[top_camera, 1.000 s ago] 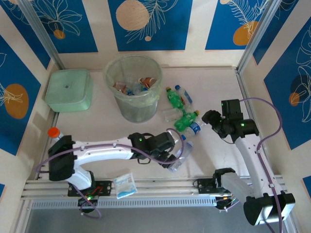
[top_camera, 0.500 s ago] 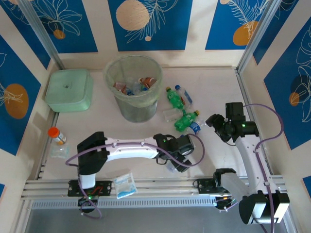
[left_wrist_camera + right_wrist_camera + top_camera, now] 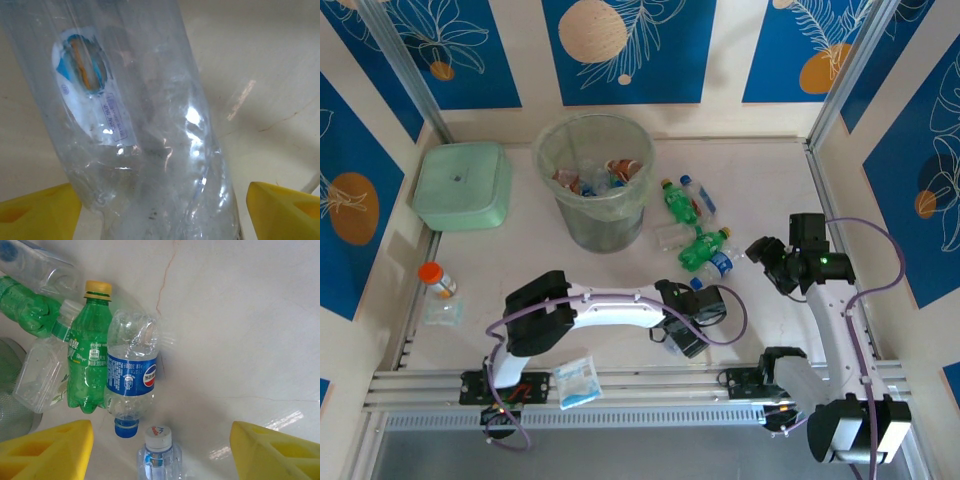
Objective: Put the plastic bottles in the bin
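Left pincer [image 3: 162, 205], fingers apart, is straddling a clear bottle [image 3: 145, 115] lying on the worktop [image 3: 760, 170], its arm having swung rightward over it within the last second. Nothing is clamped yet, so this bottle is probably next for the bin [image 3: 588, 232]. Right pincer [image 3: 160, 440], also apart and empty, is hovering near a green bottle [image 3: 89, 355] and a blue-labelled bottle [image 3: 132, 375]. The bin is already holding several bottles; the lidded box [image 3: 463, 185] is sitting shut.

Bright even light; soft shadows; glare on bottle [image 3: 145, 130].
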{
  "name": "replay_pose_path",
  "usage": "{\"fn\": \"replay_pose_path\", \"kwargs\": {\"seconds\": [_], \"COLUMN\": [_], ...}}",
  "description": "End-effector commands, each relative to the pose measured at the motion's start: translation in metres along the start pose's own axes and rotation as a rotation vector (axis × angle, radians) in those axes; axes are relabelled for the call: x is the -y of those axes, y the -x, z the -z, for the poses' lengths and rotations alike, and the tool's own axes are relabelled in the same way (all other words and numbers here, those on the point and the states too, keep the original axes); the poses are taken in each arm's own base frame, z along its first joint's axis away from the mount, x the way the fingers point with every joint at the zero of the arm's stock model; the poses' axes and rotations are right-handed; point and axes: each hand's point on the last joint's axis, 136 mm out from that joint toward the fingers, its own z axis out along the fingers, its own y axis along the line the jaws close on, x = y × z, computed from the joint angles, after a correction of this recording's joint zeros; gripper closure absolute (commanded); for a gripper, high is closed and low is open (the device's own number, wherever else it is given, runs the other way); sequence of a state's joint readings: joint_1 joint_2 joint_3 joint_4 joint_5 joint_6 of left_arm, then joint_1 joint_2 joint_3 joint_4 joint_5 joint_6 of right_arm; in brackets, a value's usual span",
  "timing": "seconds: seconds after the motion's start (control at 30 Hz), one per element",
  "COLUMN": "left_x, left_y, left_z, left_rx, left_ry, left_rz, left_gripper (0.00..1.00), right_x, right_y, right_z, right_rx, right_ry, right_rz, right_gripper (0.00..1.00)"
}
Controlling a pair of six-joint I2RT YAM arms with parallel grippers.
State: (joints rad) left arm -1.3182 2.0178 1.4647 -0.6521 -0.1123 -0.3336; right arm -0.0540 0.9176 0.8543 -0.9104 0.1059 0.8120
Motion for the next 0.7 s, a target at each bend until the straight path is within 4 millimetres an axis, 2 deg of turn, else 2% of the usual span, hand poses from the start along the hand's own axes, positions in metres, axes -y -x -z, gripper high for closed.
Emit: {"fn": "replay_pose_path", "kwargs": {"seconds": [0.0,0.4,0.67], "left_x": [0.002,-0.001,-0.003], "left_y": [-0.003,-0.005,0.005], "left_z": [-0.003,0.000,0.031], "left_rx": [-0.031,-0.040,0.023], "left_ry": [0.006,0.025,0.033], "left_rz": [-0.006,-0.001,0.001], "left_gripper": [0.18,0.29,0.32], "right_x": [-0.001,0.001,0.003], "right_y": [-0.005,-0.005,-0.004], "right_z": [0.002,0.003,0.005], "right_rx": [-0.015,-0.011,-0.004], "right_ry": [0.025,0.024,0.027], "right_rz": [0.008,0.004,0.001], "right_gripper": [0.27,0.27,0.27]}}
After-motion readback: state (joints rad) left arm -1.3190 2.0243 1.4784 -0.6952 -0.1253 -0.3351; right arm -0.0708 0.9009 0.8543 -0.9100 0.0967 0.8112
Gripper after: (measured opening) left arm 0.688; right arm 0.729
